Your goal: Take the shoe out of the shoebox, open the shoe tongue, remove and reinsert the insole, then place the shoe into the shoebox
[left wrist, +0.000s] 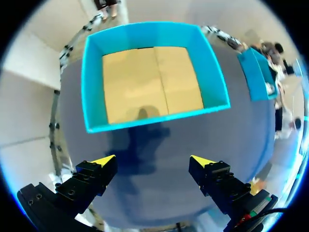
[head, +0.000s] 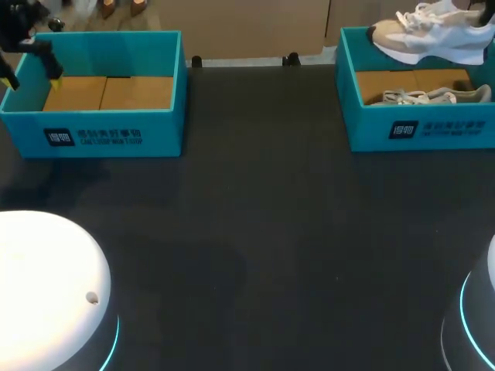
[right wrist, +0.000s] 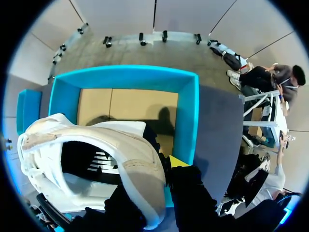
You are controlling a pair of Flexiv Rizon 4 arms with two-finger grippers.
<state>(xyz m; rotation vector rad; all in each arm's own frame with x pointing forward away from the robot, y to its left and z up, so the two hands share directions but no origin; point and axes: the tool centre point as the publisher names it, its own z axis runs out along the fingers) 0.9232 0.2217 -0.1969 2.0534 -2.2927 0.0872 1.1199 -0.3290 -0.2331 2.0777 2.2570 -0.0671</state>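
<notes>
A white and beige shoe (head: 433, 35) hangs above the right teal shoebox (head: 421, 127). In the right wrist view my right gripper (right wrist: 162, 166) is shut on the heel collar of the shoe (right wrist: 96, 159). One yellow fingertip (right wrist: 177, 161) shows outside the collar; the other is hidden inside. A second beige shoe (head: 433, 96) lies in that box. The left teal shoebox (head: 100, 131) holds only its cardboard floor. My left gripper (head: 31, 77) stands open at that box's left wall. In the left wrist view the left gripper (left wrist: 152, 162) holds nothing, with the box (left wrist: 91, 96) ahead.
The dark table (head: 263, 232) stretches between the two boxes. White round arm bases stand at the front left (head: 46, 286) and front right (head: 479, 325). Small black pieces (head: 291, 59) sit beyond the table, along the foot of the wall panels.
</notes>
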